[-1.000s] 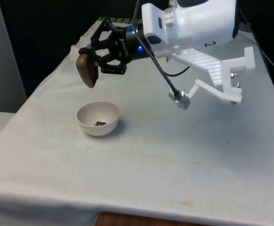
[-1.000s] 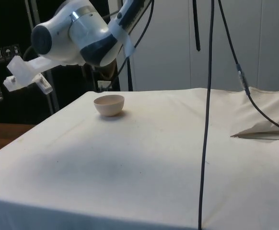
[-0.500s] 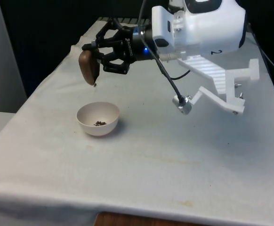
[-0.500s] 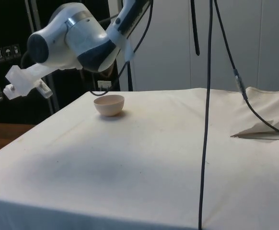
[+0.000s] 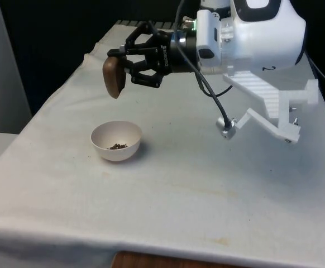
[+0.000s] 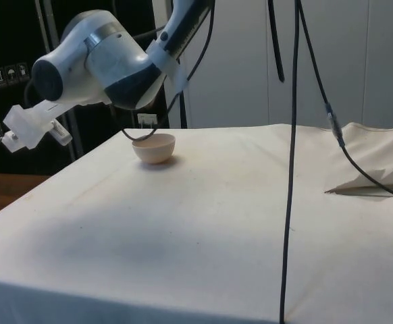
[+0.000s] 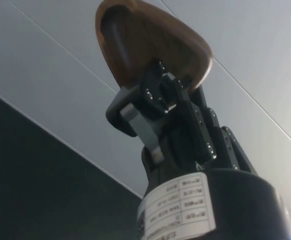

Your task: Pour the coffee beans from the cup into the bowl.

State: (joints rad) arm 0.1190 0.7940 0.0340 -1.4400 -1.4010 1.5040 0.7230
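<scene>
A brown wooden cup (image 5: 113,77) hangs tipped on its side in the air, above and just behind the white bowl (image 5: 116,140). My black gripper (image 5: 126,70) is shut on the cup's rim. Up close, the cup (image 7: 150,47) shows its dark inside, with the fingers (image 7: 155,95) clamped on its edge. The bowl holds a small heap of dark coffee beans (image 5: 116,146) and sits on the cloth toward the front view's left. From the side, the bowl (image 6: 154,148) stands under the white arm, which hides the cup.
The white cloth (image 5: 207,184) lies bare around the bowl, with a rumpled fold (image 6: 372,179) at one side. A black cable (image 6: 292,162) hangs down in front in the side view. A small metal cable plug (image 5: 225,127) dangles from the arm over the table.
The gripper and cup have moved slightly toward the front view's right, still above the bowl. The cup has tipped more sideways. The heap of beans in the bowl has grown a little.
</scene>
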